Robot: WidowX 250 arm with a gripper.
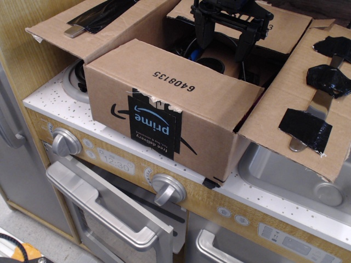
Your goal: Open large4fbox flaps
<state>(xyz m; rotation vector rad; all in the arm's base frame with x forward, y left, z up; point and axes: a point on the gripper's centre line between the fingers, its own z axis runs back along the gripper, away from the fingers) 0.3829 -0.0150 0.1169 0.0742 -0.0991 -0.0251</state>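
The large brown box (219,145) stands on a toy kitchen counter, with a black "prime" tape strip (154,127) and a smile-arrow logo on its near side. The near flap (175,82), printed "6408135", lies folded down over the front part of the opening. The left flap (82,24), the right flap (299,90) and the far flap (288,27) are spread outward, the left and right ones with black tape patches. My black gripper (222,41) hangs open over the box's opening behind the near flap, its fingertips (202,35) dipping inside. The box interior is dark and mostly hidden.
The white speckled counter (49,98) carries a grey burner ring (71,82) left of the box and a grey sink (290,170) under the right flap. Below are oven knobs (67,142), an oven handle (98,205) and a wooden side wall at the left.
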